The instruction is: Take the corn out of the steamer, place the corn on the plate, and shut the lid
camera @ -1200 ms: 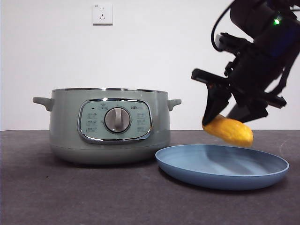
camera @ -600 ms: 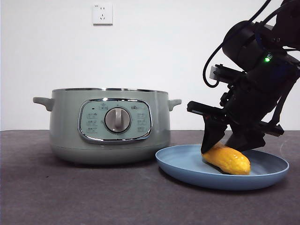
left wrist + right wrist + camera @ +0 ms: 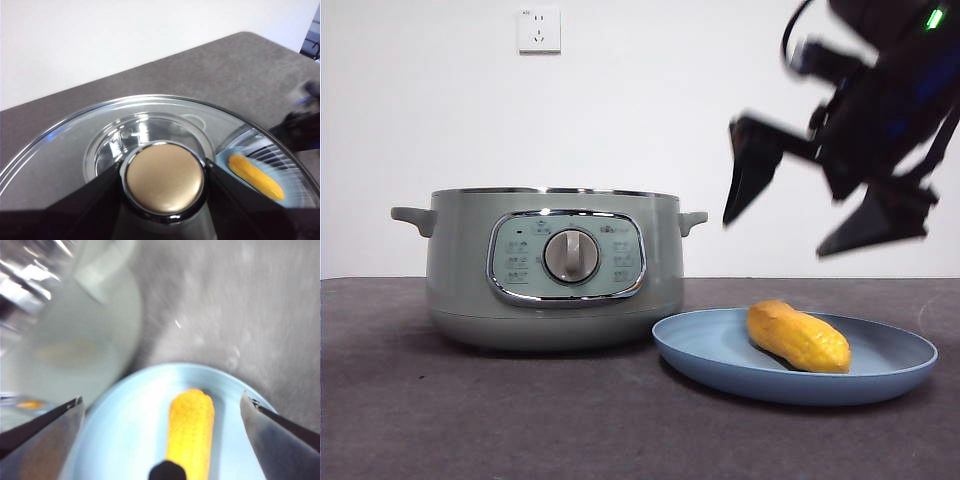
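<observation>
Taking the steamer (image 3: pixel 555 268) as my mark: it stands uncovered, and my left gripper (image 3: pixel 164 180) pinches the knob of the lid (image 3: pixel 75 145), held somewhere off it. Just to its right the corn (image 3: pixel 798 337) lies on the plate (image 3: pixel 720 360), and above that my right gripper (image 3: pixel 825 195) hangs with jaws spread wide, holding nothing. I judge the risk is the lid landing off-centre and riding up on the rim, or my two arms clashing over the pot.

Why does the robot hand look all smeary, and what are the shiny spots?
In the front view the right gripper is smeared by motion blur, while the corn stays sharp. The right wrist view is blurry all over, the pot most. In the left wrist view, light glares off the glass lid.
</observation>
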Robot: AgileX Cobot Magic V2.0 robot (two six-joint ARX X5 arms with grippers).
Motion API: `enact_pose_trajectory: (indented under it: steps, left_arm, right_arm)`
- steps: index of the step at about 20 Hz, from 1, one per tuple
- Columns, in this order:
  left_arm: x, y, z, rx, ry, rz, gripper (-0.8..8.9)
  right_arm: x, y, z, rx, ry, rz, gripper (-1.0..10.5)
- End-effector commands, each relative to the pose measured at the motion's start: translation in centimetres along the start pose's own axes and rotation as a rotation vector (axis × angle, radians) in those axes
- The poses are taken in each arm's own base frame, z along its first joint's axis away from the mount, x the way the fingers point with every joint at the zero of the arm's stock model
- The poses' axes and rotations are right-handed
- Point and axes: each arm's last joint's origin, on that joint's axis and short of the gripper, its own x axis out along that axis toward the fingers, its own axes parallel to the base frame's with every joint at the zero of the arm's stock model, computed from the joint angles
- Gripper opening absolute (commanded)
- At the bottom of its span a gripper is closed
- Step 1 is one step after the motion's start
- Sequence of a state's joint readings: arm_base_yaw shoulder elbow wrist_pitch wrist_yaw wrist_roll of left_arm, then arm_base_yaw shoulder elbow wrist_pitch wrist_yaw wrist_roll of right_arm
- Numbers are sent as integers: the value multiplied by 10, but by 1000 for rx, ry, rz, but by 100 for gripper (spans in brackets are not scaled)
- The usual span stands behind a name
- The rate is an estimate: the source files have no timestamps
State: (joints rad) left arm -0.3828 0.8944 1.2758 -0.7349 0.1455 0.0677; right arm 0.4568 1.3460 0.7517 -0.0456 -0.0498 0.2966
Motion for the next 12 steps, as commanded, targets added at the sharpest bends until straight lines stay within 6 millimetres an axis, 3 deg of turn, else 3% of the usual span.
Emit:
enact_pose_trajectory:
  steps: [1, 7, 12]
  left_arm:
    - [21, 2, -2, -6, -94, -15, -8]
    - [104, 13, -21, -8, -84, -18, -8]
    - [169, 21, -35, -12, -65, -23, -8]
  right_arm:
    - [-31, 4, 7, -29, -61, 19, 606]
    - [-116, 10, 10, -38, -221, 68, 606]
    - [-160, 9, -1, -42, -292, 89, 606]
